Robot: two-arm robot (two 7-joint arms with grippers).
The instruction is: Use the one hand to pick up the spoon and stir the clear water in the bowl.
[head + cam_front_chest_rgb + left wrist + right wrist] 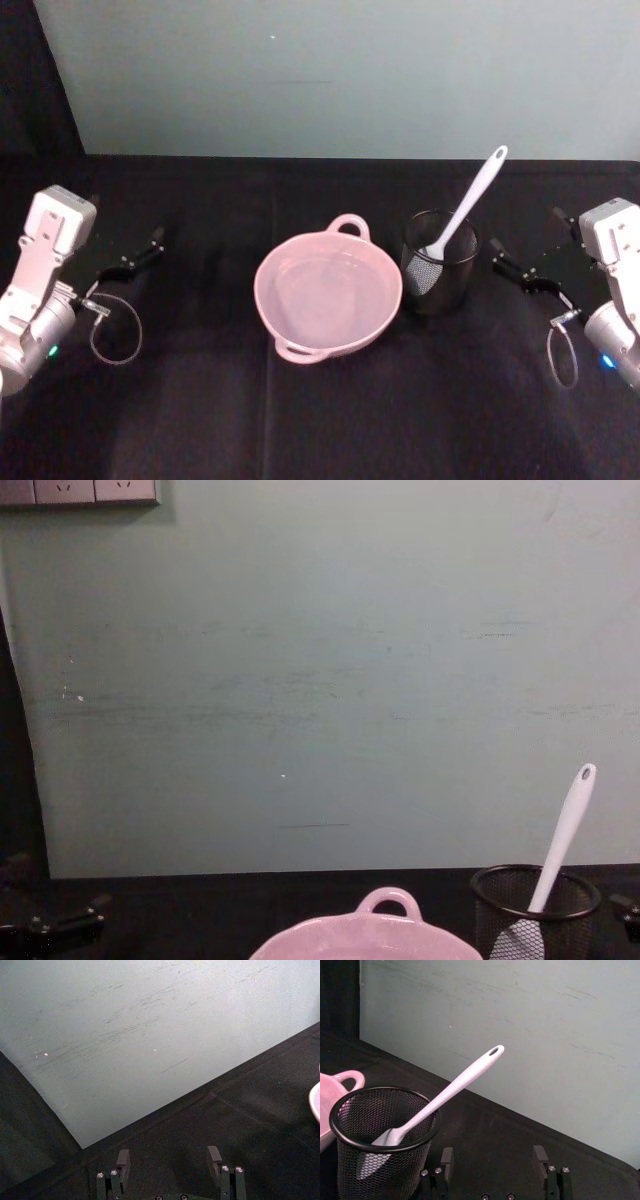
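Note:
The pale pink bowl (pixel 266 300) sits mid-table with clear water in it; its loop handle faces the wall. Just right of it stands a black wire-mesh cup (pixel 440 270). The white spoon (pixel 476 193) stands in that cup, head down, handle leaning up and to the right. In the right wrist view the spoon (pixel 465 1080) rises out of the cup (pixel 380 1150) ahead of my open right gripper (pixel 493 1156). My right gripper (pixel 525 235) rests low to the right of the cup. My left gripper (pixel 125 228) is open with nothing in it, far left of the bowl, and its fingers (pixel 122 1162) point at the wall.
A black cloth covers the table (pixel 320 420), and a pale green wall (pixel 330 70) closes off the back. Bare cloth lies in front of the bowl and between each arm and the middle. A wall socket strip (pixel 80 490) is high up at the left.

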